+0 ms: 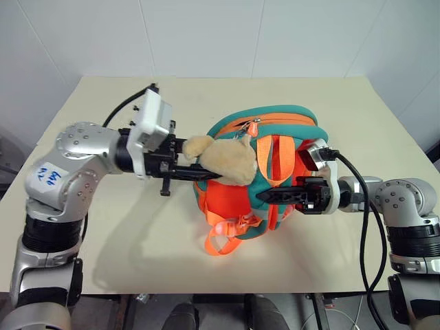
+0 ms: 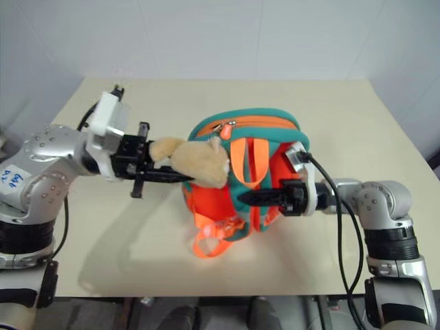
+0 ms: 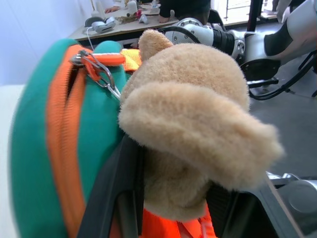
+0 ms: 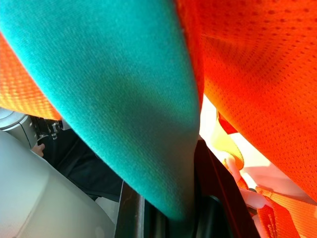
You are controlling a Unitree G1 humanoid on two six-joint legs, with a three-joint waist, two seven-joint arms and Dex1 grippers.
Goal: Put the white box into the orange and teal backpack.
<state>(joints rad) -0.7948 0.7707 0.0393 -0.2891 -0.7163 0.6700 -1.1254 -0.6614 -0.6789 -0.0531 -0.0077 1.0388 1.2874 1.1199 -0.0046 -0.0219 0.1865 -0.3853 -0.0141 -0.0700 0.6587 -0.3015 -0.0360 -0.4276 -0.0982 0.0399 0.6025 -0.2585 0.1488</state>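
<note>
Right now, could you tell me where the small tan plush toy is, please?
The small tan plush toy hangs on the left front of the orange and teal fabric backpack in the head views, mid-table, between the left claw's black fingers.

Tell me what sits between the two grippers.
The orange and teal backpack, its tan plush toy nearest the left gripper; the right gripper pinches a teal fabric panel, head views.

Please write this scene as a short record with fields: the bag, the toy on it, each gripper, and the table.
bag: orange and teal backpack, held on the table, zipper at the top
toy: tan plush toy, hangs on the bag's front
left gripper: fingers on both sides of the plush toy, at the bag's side
right gripper: shut on a teal fabric panel of the backpack
table: beige top
white box: cannot tell where it is
</note>
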